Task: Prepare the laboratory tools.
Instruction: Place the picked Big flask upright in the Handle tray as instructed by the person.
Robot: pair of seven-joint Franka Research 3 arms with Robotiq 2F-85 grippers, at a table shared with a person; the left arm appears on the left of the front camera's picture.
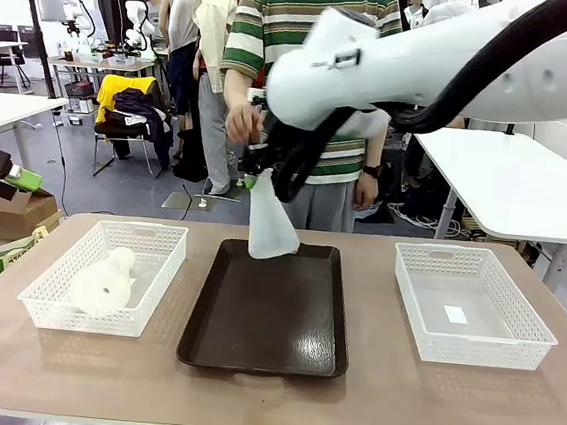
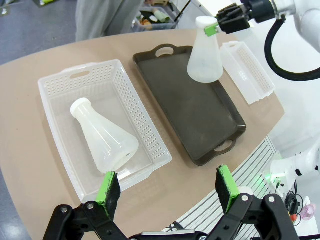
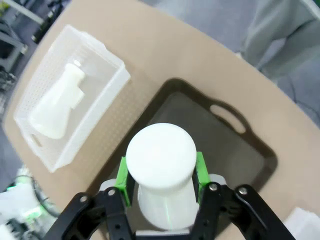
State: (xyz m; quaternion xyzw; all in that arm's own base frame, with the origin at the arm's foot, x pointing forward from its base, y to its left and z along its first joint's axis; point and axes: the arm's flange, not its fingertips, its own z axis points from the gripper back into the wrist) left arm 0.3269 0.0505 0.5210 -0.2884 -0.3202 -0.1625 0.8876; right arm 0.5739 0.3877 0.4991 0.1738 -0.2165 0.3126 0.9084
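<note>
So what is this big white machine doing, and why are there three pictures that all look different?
It is a robot with two white arms, and each arm ends in a gripper, like a hand with two fingers. One picture is taken from between the arms, looking across the table at a person. The other two come from small cameras on the robot's wrists. On the table are a dark tray and two white baskets. The left basket has a flask lying on its side; the right basket has none. The right gripper holds a second flask by its neck, above the tray. The left gripper is open and holds nothing.
</note>
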